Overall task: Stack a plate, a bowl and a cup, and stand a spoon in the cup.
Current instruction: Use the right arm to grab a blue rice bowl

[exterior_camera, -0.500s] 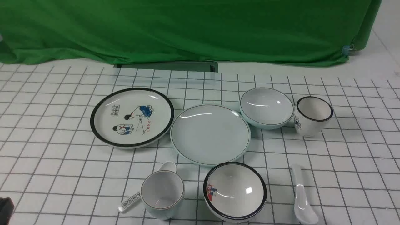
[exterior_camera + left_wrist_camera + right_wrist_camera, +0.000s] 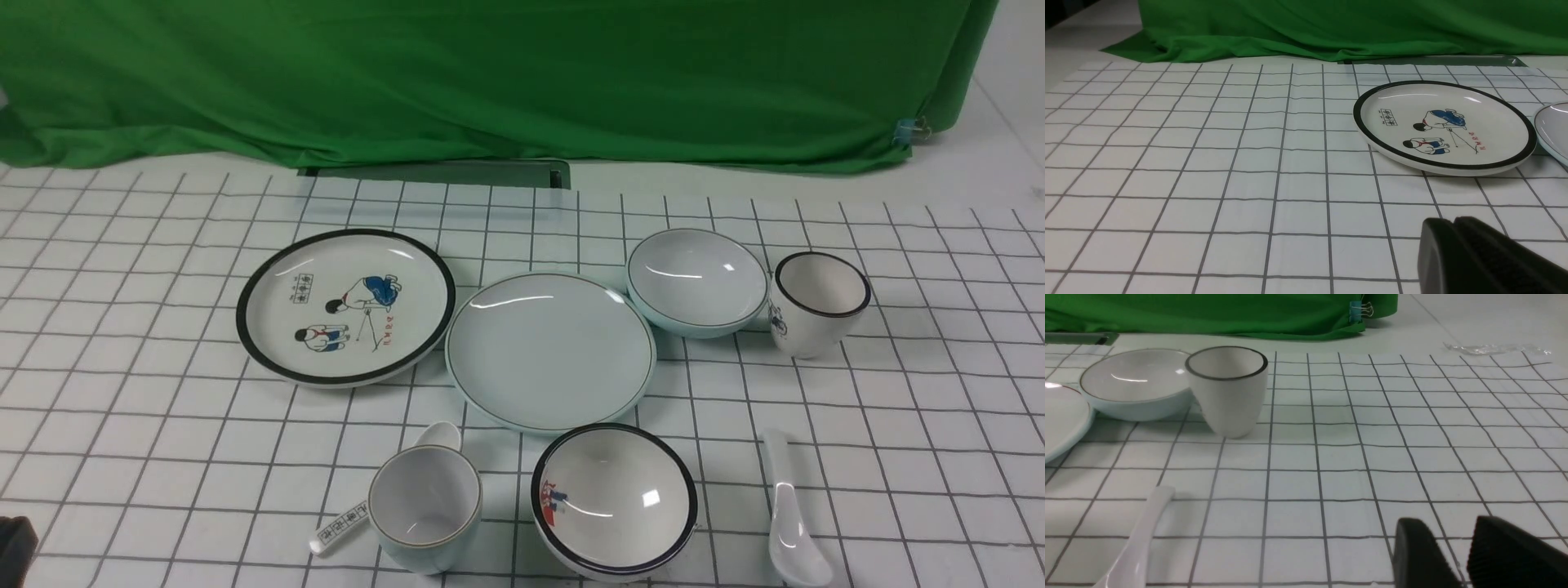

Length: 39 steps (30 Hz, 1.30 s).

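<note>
Nothing was yet stacked. The plain pale blue-green round plate (image 2: pixel 549 351) lay at the middle of the grid-clothed desk (image 2: pixel 163 408), with the pale blue-green shallow bowl (image 2: pixel 695 280) just beside its far right edge. The pale blue-green handleless cup (image 2: pixel 424 506) stood nearer, to its left, and the plain glossy white ceramic spoon (image 2: pixel 790 523) lay flat at near right. Only the front view showed all four; only the wrist views showed the left jaws clenched on nothing and the right jaws parted, grasping nothing.

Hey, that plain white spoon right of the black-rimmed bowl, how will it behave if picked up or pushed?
The spoon looks glossy and glazed, so it will probably slip in a pinch. It seems stiff ceramic, likely to chip if dropped. Pushed, its rounded scoop may pivot on the cloth.
</note>
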Each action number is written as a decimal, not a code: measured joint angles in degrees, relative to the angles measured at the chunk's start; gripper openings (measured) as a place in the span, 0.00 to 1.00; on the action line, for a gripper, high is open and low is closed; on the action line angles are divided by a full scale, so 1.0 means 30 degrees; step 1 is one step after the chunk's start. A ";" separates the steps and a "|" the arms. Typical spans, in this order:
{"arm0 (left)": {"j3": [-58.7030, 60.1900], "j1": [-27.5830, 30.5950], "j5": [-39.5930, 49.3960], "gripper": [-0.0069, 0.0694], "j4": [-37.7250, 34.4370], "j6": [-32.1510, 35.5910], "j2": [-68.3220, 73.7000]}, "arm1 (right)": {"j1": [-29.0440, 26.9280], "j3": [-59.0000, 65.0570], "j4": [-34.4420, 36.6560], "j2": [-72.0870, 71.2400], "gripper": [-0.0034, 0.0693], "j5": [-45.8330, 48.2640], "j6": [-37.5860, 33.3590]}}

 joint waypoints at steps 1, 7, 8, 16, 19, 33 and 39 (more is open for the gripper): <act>0.0000 0.0000 0.0000 0.05 0.0000 0.0000 0.0000 | 0.0000 0.0000 0.0000 0.0000 0.38 0.0000 0.0000; 0.0000 0.0000 0.0000 0.05 0.0000 0.0000 0.0000 | 0.0000 0.0000 0.0000 0.0000 0.38 0.0000 0.0000; 0.0000 0.0000 0.0000 0.05 0.0000 0.0000 0.0000 | 0.0000 0.0000 0.0000 0.0000 0.38 0.0000 0.0000; 0.0000 0.0000 0.0000 0.05 0.0000 0.0000 0.0000 | 0.0000 0.0000 0.0000 0.0000 0.38 0.0000 0.0003; 0.0000 0.0000 0.0000 0.05 0.0000 0.0000 0.0000 | 0.0000 0.0000 0.0000 0.0000 0.38 0.0000 0.0003; 0.0000 0.0000 0.0000 0.05 0.0000 0.0000 0.0000 | 0.0000 0.0000 0.0015 0.0000 0.38 0.0000 0.1016; 0.0000 0.0000 0.0000 0.05 0.0000 0.0000 0.0000 | 0.0000 0.0000 0.0015 0.0000 0.38 0.0000 0.1092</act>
